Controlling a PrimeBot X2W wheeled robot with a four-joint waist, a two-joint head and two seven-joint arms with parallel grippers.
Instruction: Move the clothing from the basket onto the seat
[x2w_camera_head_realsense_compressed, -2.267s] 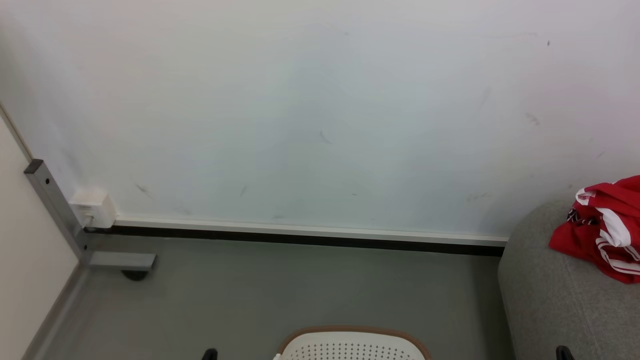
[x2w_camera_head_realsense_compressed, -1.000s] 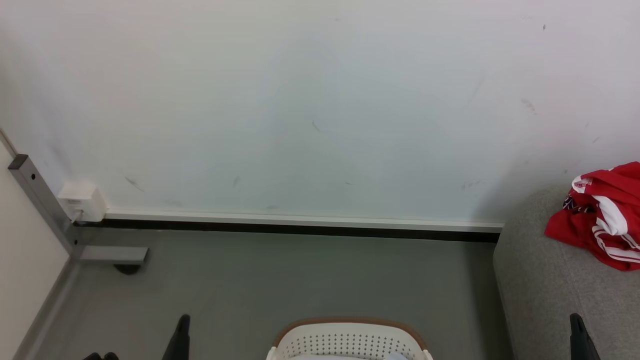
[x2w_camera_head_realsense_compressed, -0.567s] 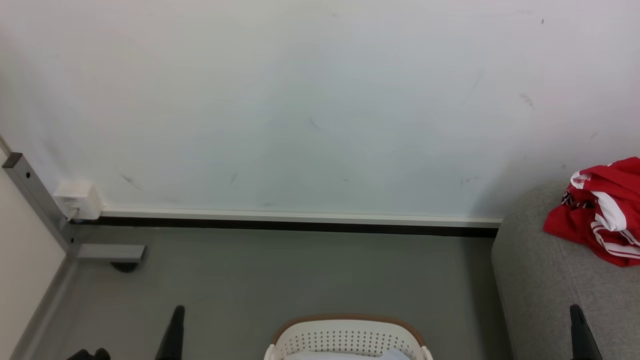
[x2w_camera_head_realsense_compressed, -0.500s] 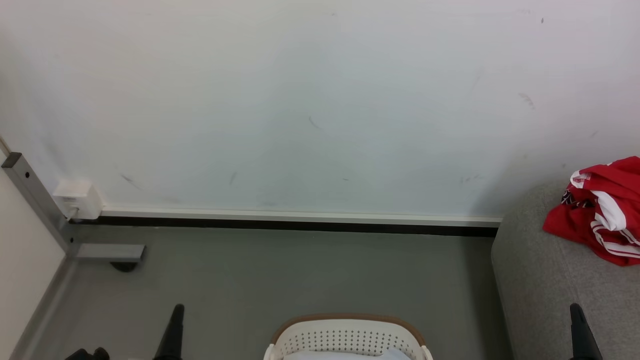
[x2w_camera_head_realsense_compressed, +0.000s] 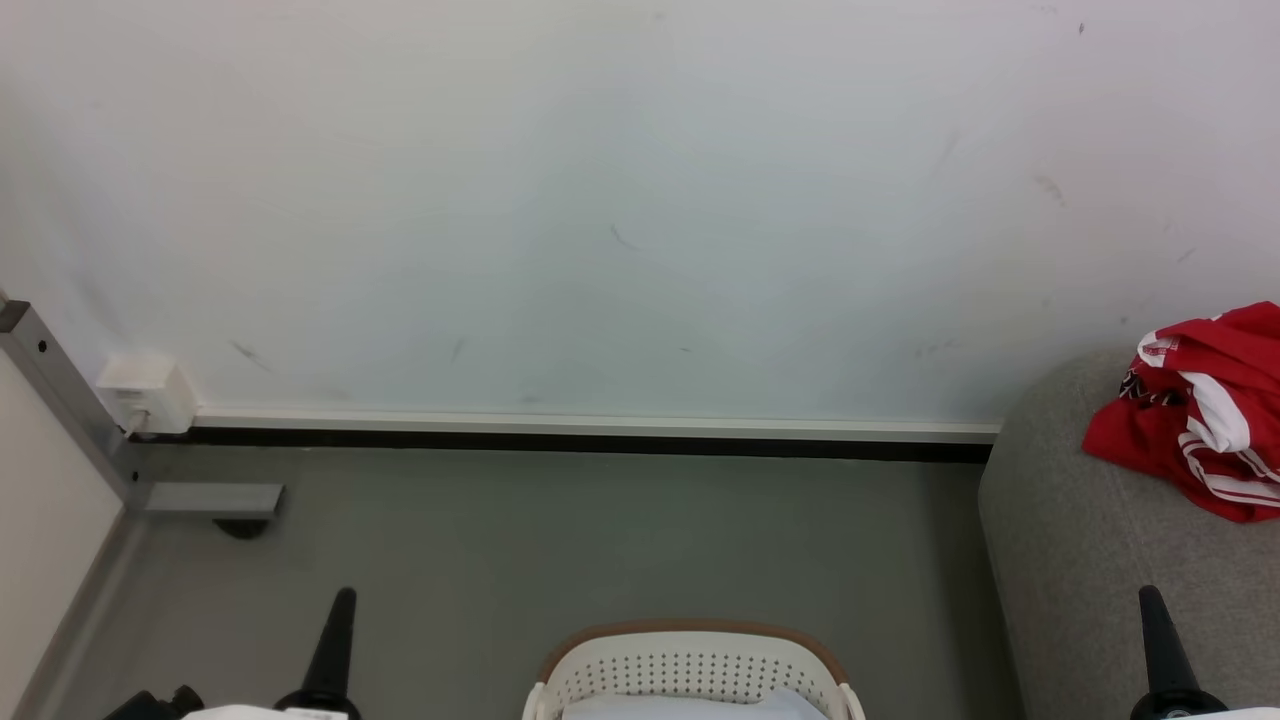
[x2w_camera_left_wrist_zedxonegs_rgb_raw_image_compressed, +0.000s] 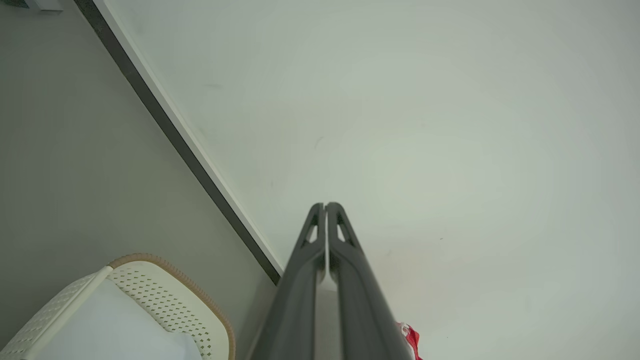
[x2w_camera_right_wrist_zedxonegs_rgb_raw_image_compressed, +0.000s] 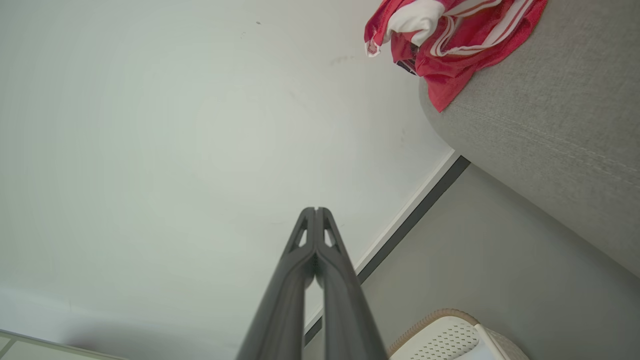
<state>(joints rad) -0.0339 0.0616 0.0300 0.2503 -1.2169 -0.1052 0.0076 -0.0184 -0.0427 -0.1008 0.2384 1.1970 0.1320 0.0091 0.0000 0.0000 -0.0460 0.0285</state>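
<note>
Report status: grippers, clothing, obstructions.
Left gripper shut, empty. Right gripper shut, empty. Jersey lies on seat; basket on floor between grippers. Nothing blocking.

A: How do the left gripper (x2w_camera_left_wrist_zedxonegs_rgb_raw_image_compressed: 326, 206) and right gripper (x2w_camera_right_wrist_zedxonegs_rgb_raw_image_compressed: 316, 210) appear?
B: Each: two long, dark grey fingers (x2w_camera_left_wrist_zedxonegs_rgb_raw_image_compressed: 300, 280) tapering to the tip, triangular cut-outs near it; pale casing (x2w_camera_head_realsense_compressed: 260, 713) at the base.

Head camera faces wall (x2w_camera_head_realsense_compressed: 640, 200), both wrists too, sharing basket (x2w_camera_head_realsense_compressed: 690, 665)
</note>
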